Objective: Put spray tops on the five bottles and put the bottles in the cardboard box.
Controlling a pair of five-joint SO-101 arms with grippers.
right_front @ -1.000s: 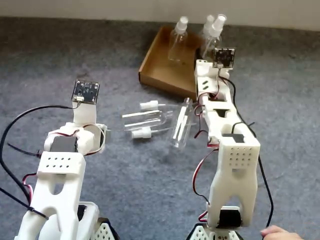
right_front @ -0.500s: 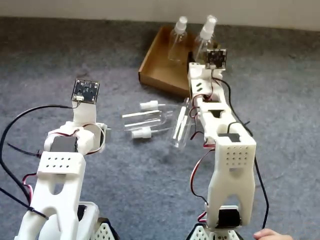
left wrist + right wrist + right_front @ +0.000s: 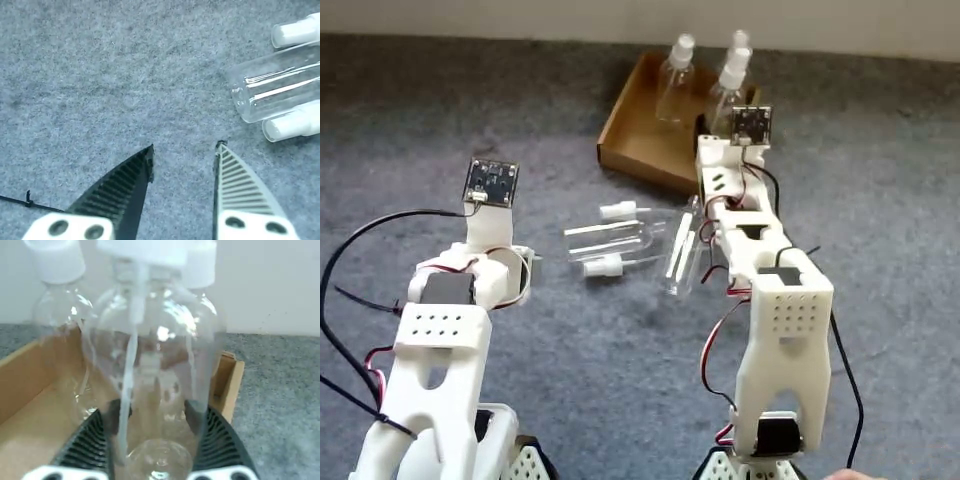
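The right end effector (image 3: 152, 432) pinches a clear bottle (image 3: 150, 355) low on its body, the spray top (image 3: 150, 247) already fitted, over the cardboard box (image 3: 620, 125) at the upper centre of the high view. Two capped bottles (image 3: 675, 85) stand upright just behind it, so the main risk is that lowering or swinging the held one nudges them over; they look tall, light and easy to topple. Smooth plastic gripped near the base could also slip or tilt, and a tilted release would likely let it fall against the box wall. The left end effector (image 3: 185, 147) hangs spread over the grey worktop (image 3: 90, 65). In the high view's middle, two uncapped bottles (image 3: 682, 255) lie on their sides beside two loose spray tops (image 3: 618, 210); they may roll away from a clumsy grasp.
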